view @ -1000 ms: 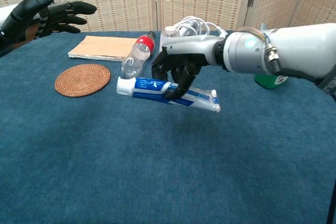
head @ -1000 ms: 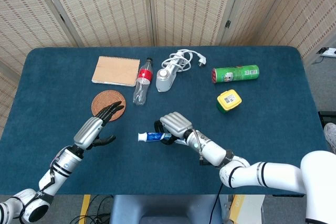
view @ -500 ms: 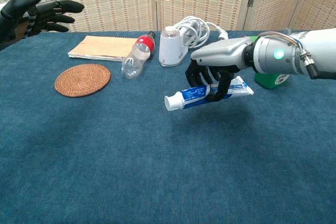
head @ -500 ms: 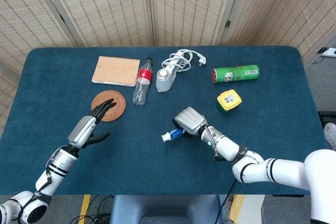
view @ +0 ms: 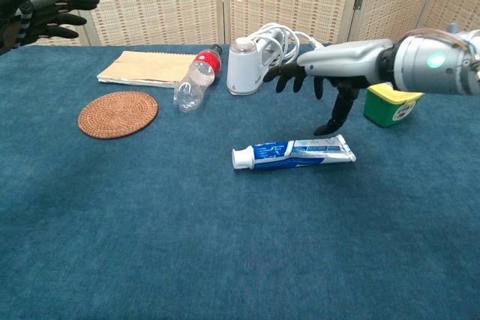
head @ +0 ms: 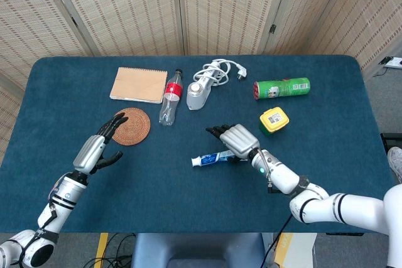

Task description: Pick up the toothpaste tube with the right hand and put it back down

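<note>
The toothpaste tube (head: pixel 213 157) (view: pixel 294 154), white and blue with a white cap at its left end, lies flat on the blue table (head: pixel 314 136) near the middle. My right hand (head: pixel 234 138) (view: pixel 322 80) hovers just above and behind it, fingers spread, holding nothing. My left hand (head: pixel 95 147) (view: pixel 37 11) is raised at the left, fingers extended and apart, empty, near the woven coaster (head: pixel 130 126) (view: pixel 118 113).
Along the back lie a notebook (head: pixel 138 85), a plastic bottle with a red label (head: pixel 170 96), a white device with a coiled cable (head: pixel 204 86), and a green can (head: pixel 282 88) on its side. A yellow-lidded box (head: pixel 274 120) stands right of my right hand.
My right hand let go of the toothpaste tube, which now lies on the table, and its fingers spread and lifted. My left hand drew back to the left.
</note>
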Available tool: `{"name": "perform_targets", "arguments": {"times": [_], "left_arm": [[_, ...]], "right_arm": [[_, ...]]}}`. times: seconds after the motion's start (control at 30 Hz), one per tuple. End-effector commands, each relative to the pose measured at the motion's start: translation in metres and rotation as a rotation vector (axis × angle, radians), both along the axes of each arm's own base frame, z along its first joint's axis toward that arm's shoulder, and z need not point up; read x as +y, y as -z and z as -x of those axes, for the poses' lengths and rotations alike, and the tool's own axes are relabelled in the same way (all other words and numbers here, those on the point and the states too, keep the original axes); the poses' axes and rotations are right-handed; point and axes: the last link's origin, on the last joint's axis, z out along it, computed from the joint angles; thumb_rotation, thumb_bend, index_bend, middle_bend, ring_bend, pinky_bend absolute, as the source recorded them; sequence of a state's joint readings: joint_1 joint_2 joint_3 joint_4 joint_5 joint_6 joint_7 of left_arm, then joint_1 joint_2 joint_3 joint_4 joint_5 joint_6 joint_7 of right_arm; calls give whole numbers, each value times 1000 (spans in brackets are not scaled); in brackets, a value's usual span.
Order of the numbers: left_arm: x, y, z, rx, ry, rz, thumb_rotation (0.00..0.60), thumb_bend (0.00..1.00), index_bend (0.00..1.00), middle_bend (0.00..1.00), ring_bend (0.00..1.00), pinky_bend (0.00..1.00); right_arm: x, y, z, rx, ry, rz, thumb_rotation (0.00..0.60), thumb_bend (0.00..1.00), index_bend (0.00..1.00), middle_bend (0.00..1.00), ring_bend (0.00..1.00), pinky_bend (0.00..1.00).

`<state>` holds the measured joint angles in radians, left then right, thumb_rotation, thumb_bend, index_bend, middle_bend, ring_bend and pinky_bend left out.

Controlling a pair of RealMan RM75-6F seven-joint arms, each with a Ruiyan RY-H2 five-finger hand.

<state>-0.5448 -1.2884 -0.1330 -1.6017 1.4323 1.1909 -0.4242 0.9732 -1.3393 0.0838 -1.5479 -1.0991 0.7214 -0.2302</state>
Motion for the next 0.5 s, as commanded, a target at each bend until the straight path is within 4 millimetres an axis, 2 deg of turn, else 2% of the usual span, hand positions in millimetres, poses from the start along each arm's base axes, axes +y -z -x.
{"name": "perform_targets", "arguments": {"times": [0.03, 0.1, 0.13, 0.17, 0.23, 0.3, 0.5], "left_arm": [[3, -11, 11, -21, -64, -77, 161, 0, 0, 0, 0, 104], [3, -17, 17, -27, -93, -111, 211, 0, 0, 0, 0, 104], [3, -21, 20, -31, -110, -126, 309, 0, 0, 0, 0, 104], [3, -25, 26, -24, -132, -149, 374, 0, 0, 0, 0, 104], [1, -33, 34, -17, -170, -180, 568, 25, 0, 0, 0, 104], [-2, -39, 41, 4, -200, -201, 599, 63, 2, 0, 0, 104], [-22, -53, 59, 122, -238, -273, 600, 77, 24, 0, 0, 104]], "right_arm": [[6, -30, 16, -81, 67, 43, 600, 305, 20, 214, 180, 309], [9, -46, 27, -108, 91, 76, 600, 355, 21, 230, 180, 309], [12, -54, 33, -112, 94, 96, 600, 384, 21, 235, 180, 309], [17, -64, 42, -112, 96, 125, 600, 400, 21, 238, 180, 309], [27, -81, 58, -108, 109, 176, 600, 405, 26, 240, 180, 309], [37, -95, 73, -108, 123, 223, 600, 404, 33, 241, 180, 309], [77, -132, 115, -118, 172, 379, 600, 369, 47, 240, 180, 309]]}}
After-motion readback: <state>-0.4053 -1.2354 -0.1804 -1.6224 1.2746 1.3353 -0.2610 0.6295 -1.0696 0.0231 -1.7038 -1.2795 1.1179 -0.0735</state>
